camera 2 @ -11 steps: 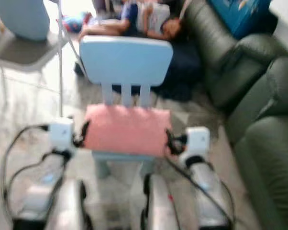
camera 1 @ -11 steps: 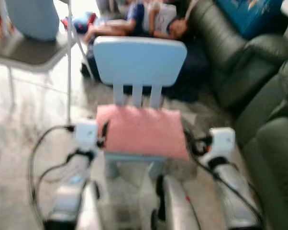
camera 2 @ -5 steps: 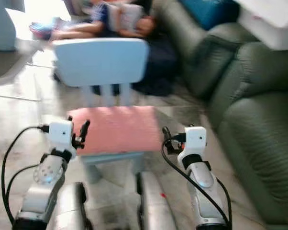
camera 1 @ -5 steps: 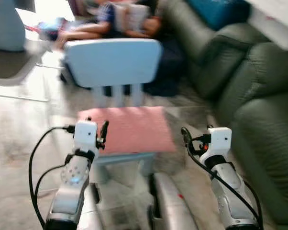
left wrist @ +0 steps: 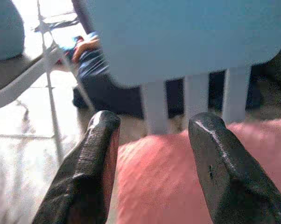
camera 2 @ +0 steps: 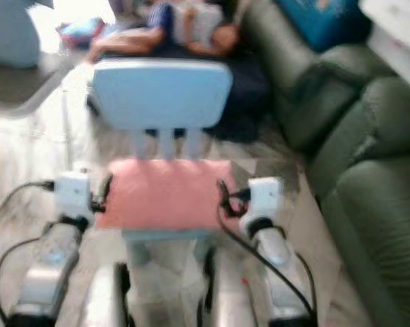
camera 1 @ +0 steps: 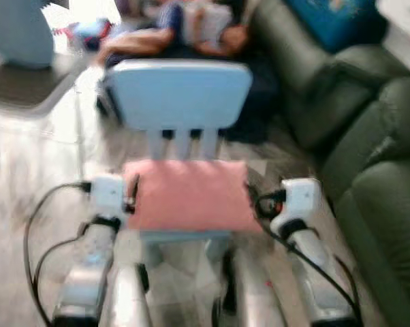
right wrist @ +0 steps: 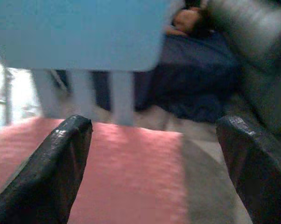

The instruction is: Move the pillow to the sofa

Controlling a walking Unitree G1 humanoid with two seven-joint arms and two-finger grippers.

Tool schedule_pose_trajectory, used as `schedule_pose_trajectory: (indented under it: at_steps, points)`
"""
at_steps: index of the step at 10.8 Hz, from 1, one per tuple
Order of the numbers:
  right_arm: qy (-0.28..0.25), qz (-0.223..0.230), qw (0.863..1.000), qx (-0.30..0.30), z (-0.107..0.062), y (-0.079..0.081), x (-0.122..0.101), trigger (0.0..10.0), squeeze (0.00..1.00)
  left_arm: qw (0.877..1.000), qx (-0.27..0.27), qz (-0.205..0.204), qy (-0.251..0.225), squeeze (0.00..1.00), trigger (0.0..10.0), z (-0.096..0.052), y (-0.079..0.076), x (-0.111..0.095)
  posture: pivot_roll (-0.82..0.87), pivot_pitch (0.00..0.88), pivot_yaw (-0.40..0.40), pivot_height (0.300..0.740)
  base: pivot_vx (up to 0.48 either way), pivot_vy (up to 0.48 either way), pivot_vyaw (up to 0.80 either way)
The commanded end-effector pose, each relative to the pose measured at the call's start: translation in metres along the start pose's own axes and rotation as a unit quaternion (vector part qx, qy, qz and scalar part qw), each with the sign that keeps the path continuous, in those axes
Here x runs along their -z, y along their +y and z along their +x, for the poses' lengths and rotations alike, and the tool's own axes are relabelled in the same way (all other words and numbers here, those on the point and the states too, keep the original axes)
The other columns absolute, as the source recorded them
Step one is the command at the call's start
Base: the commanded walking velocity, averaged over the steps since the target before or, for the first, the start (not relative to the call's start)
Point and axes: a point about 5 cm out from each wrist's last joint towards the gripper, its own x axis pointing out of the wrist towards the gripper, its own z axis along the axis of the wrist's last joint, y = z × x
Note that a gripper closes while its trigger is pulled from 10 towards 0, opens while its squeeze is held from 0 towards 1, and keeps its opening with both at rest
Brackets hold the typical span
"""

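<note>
Pale floor runs under a small blue chair (camera 1: 181,95), with the dark green sofa (camera 1: 375,157) off to the robot's right and a person (camera 1: 184,27) lying on the floor beyond the chair.

Both sets of jaws stand wide apart and hold nothing. Between the left gripper's (left wrist: 152,135) fingers (left wrist: 96,154) lies the far left corner of the pink pillow (camera 1: 188,194); the wider-spread right gripper (right wrist: 154,135) frames the pillow's right part, its outer finger out past the edge. Whether any fingertip touches the cloth I cannot tell; the frames are blurred.

From the head views, the grippers sit at either side of the pillow, level with it, left (camera 1: 130,194) and right (camera 1: 256,201). That placing looks meant for a two-sided squeeze, since a soft, flat pillow lifts best pinched from both ends.

The pillow lies flat on the chair seat, not yet lifted, with the sofa well apart.
</note>
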Motion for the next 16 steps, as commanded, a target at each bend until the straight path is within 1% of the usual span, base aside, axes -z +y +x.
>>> schedule_pose_trajectory:
  at_steps: [1,3,4,5,6,7,8,9,10,11,12,13,14,15,16]
  points:
    - [0.008,-0.007,1.0,0.02,-0.005,-0.013,0.002,10.0,0.0,1.0,0.015,-0.005,0.002,0.0,10.0,-0.001,-0.012,0.001,-0.06,0.116,-0.069,0.582,0.0,0.0,0.0]
    - [0.011,-0.008,1.0,0.014,-0.006,-0.011,0.003,10.0,0.0,1.0,0.015,-0.008,0.004,0.0,10.0,-0.003,-0.012,0.002,-0.06,0.122,-0.075,0.577,0.0,0.0,0.0]
    - [0.015,-0.008,1.0,0.01,-0.008,-0.01,0.004,10.0,0.0,1.0,0.015,-0.009,0.013,0.0,10.0,-0.004,-0.012,0.004,-0.05,0.135,-0.078,0.557,0.0,0.0,0.0]
    - [0.019,-0.008,1.0,0.008,-0.012,-0.009,0.005,10.0,0.0,1.0,0.011,-0.005,0.02,0.0,10.0,-0.005,-0.011,0.005,-0.05,0.166,-0.085,0.542,0.0,0.0,0.0]
    - [0.026,-0.002,1.0,0.006,-0.016,-0.008,0.006,10.0,0.0,0.999,0.001,0.008,0.041,0.0,10.0,-0.005,-0.005,0.011,-0.05,0.191,-0.088,0.527,0.0,0.0,0.0]
    - [0.029,0.003,1.0,0.006,-0.016,-0.007,0.003,10.0,0.0,0.998,-0.014,0.02,0.056,0.0,10.0,-0.005,0.0,0.013,-0.05,0.209,-0.091,0.527,0.0,0.0,0.0]
    - [0.032,0.008,0.999,0.004,-0.016,-0.008,0.001,10.0,0.0,0.998,-0.019,0.026,0.053,0.0,10.0,-0.003,0.003,0.009,-0.05,0.239,-0.097,0.527,0.0,0.0,0.0]
    - [0.04,0.019,0.999,-0.002,-0.012,-0.009,-0.001,10.0,0.0,0.998,-0.02,0.049,0.039,0.0,10.0,0.001,0.005,0.001,-0.04,0.266,-0.099,0.527,0.0,0.0,0.0]
    - [0.047,0.014,0.999,-0.005,-0.007,-0.011,-0.001,10.0,0.0,0.997,-0.03,0.061,0.041,0.0,10.0,0.006,0.011,-0.001,-0.04,0.309,-0.103,0.527,0.0,0.0,0.0]
    - [0.048,0.019,0.999,-0.009,-0.003,-0.011,-0.006,10.0,0.0,0.995,-0.053,0.071,0.041,0.0,10.0,0.013,0.022,-0.005,-0.04,0.353,-0.111,0.527,0.0,0.0,0.0]
    - [0.048,0.015,0.999,-0.015,0.0,-0.01,-0.008,10.0,0.0,0.994,-0.071,0.071,0.041,0.0,10.0,0.018,0.029,-0.008,-0.05,0.372,-0.116,0.527,0.0,0.0,0.0]
    - [0.051,0.022,0.998,-0.017,0.005,-0.009,-0.009,10.0,0.0,0.993,-0.085,0.073,0.045,0.0,10.0,0.022,0.037,-0.009,-0.05,0.414,-0.12,0.527,0.0,0.0,0.0]
    - [0.057,0.033,0.998,-0.019,0.013,-0.008,-0.011,10.0,0.0,0.992,-0.096,0.07,0.052,0.0,10.0,0.025,0.044,-0.009,-0.05,0.459,-0.122,0.527,0.0,0.0,0.0]
    - [0.065,0.047,0.997,-0.024,0.022,-0.007,-0.013,10.0,0.0,0.991,-0.101,0.071,0.057,0.0,10.0,0.027,0.046,-0.009,-0.05,0.48,-0.121,0.527,0.0,0.0,0.0]
    - [0.081,0.075,0.994,-0.022,0.035,-0.007,-0.014,10.0,0.0,0.987,-0.121,0.072,0.08,0.0,10.0,0.032,0.05,-0.004,-0.05,0.508,-0.119,0.527,0.0,0.0,0.0]
